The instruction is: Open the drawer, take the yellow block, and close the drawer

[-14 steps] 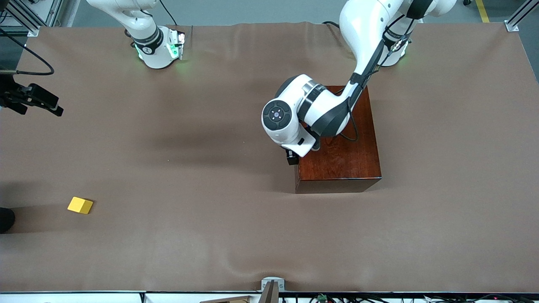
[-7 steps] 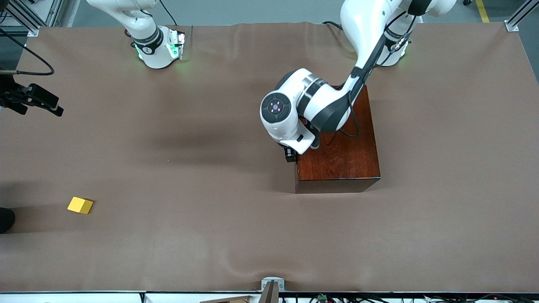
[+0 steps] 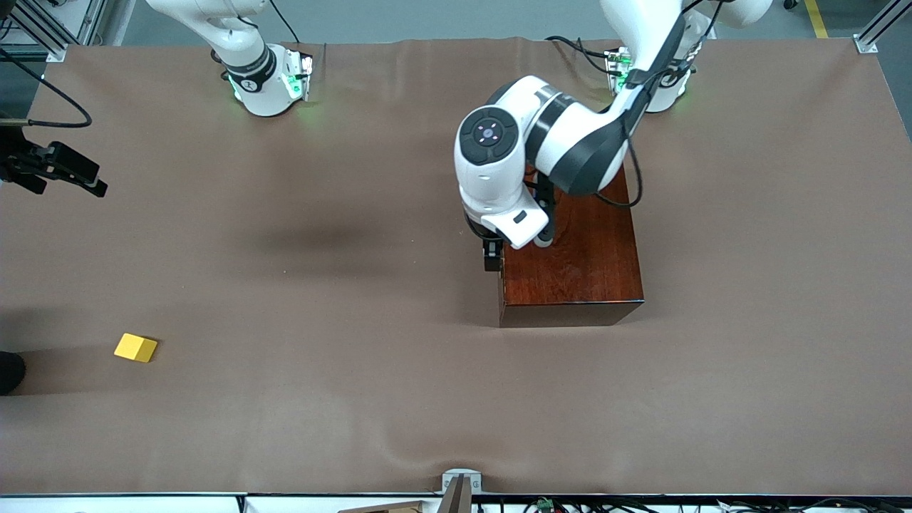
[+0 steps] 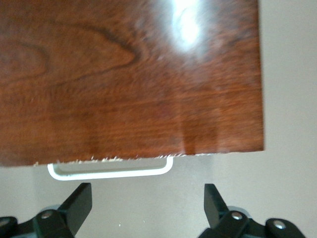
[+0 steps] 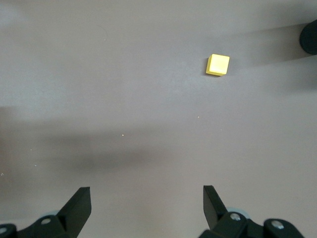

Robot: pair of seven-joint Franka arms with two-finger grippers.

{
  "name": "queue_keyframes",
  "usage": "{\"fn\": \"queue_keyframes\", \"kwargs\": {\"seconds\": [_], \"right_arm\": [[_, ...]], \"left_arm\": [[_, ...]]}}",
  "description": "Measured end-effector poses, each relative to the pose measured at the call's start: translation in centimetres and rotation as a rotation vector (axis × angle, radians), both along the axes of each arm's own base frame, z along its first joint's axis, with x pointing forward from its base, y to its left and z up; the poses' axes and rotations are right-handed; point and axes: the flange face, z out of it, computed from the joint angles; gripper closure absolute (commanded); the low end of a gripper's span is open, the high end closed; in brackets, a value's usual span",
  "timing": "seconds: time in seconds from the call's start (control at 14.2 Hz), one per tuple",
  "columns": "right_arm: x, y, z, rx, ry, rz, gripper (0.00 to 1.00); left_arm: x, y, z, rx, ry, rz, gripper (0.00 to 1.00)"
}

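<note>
1. The table is the biggest thing. A brown cloth covers it from edge to edge.
2. The left arm comes from its base at the table's top edge and bends down over the wooden box.
3. The right arm waits at its own base, near the top edge at the right arm's end of the table.
4. The wooden box is dark, shiny and red-brown. It sits toward the left arm's end of the table, about midway between the top edge and the bottom edge.
5. The drawer is pushed in. Only its white handle sticks out past the box's side in the left wrist view.
6. The left gripper hangs beside the box, at the side that faces the right arm's end of the table. Its fingers are spread wide with nothing between them. The handle is close to them but not touching.
7. The right gripper is up over bare cloth. Its jaws are spread wide too and hold nothing.
8. The yellow block is the smallest thing. It lies on the cloth near the edge at the right arm's end of the table, closer to the bottom edge, well apart from the box and both grippers.
</note>
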Motion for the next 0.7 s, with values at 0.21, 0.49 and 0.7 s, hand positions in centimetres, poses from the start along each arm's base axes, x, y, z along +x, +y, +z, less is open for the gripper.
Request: {"fn": "queue_keyframes", "kwargs": {"seconds": [0.21, 0.49, 0.7], "right_arm": [[0.0, 0.0, 0.0, 0.0, 0.0, 0.0, 0.0], [0.0, 0.0, 0.0, 0.0, 0.0, 0.0, 0.0], [0.0, 0.0, 0.0, 0.0, 0.0, 0.0, 0.0]], "left_arm": [[3.4, 4.5, 0.4, -0.005, 0.002, -0.047, 0.0], [7.6, 11.3, 1.6, -0.021, -0.001, -0.124, 0.0], [10.1, 16.8, 2.4, -0.036, -0.003, -0.19, 0.0]]}}
